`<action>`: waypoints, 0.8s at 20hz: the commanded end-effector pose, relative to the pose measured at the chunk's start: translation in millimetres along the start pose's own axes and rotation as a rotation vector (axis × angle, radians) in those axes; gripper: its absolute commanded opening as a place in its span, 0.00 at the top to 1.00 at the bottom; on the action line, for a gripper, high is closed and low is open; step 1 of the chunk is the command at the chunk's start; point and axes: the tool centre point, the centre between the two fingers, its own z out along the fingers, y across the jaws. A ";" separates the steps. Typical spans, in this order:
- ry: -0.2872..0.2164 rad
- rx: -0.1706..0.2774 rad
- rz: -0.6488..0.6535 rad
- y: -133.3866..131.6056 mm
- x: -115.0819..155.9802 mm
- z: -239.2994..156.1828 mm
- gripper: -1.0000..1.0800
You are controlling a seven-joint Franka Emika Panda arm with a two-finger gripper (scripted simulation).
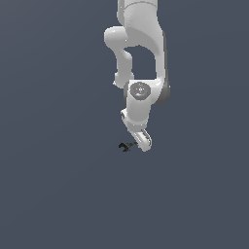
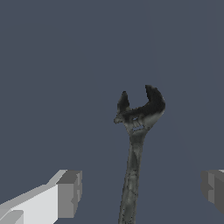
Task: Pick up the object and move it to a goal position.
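The object is a small black wrench (image 2: 135,144) with an open-jaw head and a slim straight handle, lying on the flat grey floor. In the exterior view the wrench (image 1: 125,146) pokes out toward the exterior view's left from under the white fingers. My gripper (image 2: 140,194) is open, its two grey pads standing wide apart on either side of the handle without touching it. In the exterior view the gripper (image 1: 142,142) hangs low at the wrench, and whether it touches the floor cannot be told.
The white arm (image 1: 141,58) reaches down from the top of the exterior view. A plain dark grey floor (image 1: 58,194) lies all around, with no other object in sight.
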 end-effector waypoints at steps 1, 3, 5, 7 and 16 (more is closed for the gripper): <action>0.001 0.001 0.062 -0.3 -4.5 5.1 0.04; 0.001 0.002 0.103 -0.4 -7.5 8.5 0.04; 0.002 0.002 0.140 -0.4 -10.2 11.5 0.04; 0.003 0.003 0.171 -0.4 -12.4 14.1 0.04; 0.005 0.004 0.247 -0.3 -17.8 20.2 0.04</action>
